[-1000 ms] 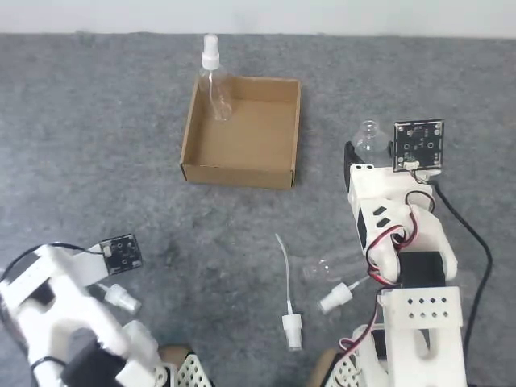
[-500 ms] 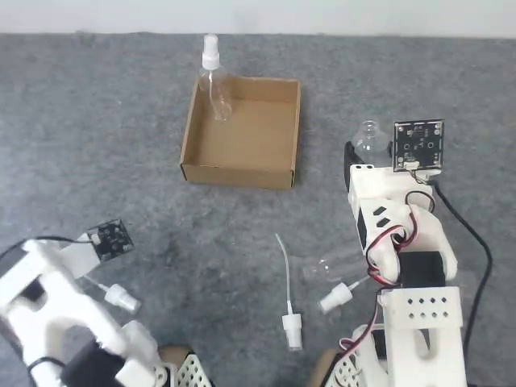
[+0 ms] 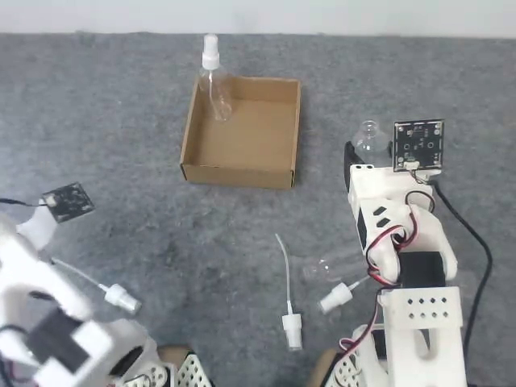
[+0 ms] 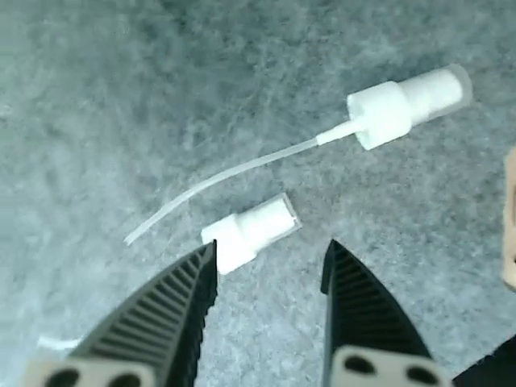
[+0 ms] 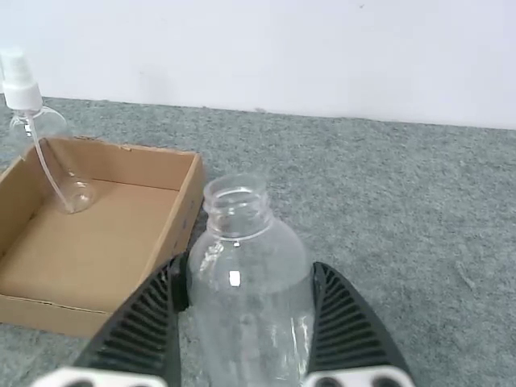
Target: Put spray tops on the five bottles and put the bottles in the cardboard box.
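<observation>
A cardboard box (image 3: 242,133) (image 5: 97,242) lies at the table's far middle, with a capped clear bottle (image 3: 214,81) (image 5: 36,137) upright in its far left corner. My right gripper (image 3: 367,147) (image 5: 246,278) is shut on an upright clear bottle (image 3: 368,135) (image 5: 250,290) with a bare neck, right of the box. My left gripper (image 4: 270,258) is open over a short white spray top (image 4: 250,232); a second spray top (image 4: 407,105) with a long tube lies just beyond. The left arm (image 3: 40,306) is at the near left.
On the grey mat lie a spray top (image 3: 121,297) by the left arm, another spray top (image 3: 292,326) with a long tube at the near middle, and a third (image 3: 334,297) beside a lying clear bottle (image 3: 322,266) by the right arm's base.
The left arm has swung away to the left, its camera board moving up and left in the high view. The right arm and its bottle have not moved.
</observation>
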You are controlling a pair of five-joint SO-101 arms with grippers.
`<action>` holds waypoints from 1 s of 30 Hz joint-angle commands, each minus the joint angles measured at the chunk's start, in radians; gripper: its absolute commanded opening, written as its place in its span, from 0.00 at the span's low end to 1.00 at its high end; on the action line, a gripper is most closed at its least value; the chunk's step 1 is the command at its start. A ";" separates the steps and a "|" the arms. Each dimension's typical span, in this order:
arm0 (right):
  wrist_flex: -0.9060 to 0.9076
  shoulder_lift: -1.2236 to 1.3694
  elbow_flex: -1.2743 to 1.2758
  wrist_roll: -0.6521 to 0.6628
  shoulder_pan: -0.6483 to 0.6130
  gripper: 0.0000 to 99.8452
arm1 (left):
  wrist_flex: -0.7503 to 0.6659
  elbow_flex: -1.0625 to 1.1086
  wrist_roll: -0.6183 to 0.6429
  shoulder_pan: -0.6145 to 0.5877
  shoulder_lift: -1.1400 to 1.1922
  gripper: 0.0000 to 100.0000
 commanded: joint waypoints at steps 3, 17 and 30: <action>-0.027 -0.030 -0.005 0.009 -0.008 0.01 | -0.049 -0.090 -0.089 -0.043 0.120 0.20; -0.047 -0.021 -0.002 0.011 -0.008 0.01 | -0.206 -0.074 -0.106 -0.064 0.324 0.20; -0.039 -0.030 -0.002 0.011 -0.008 0.01 | -0.046 -0.090 0.094 0.018 0.318 0.02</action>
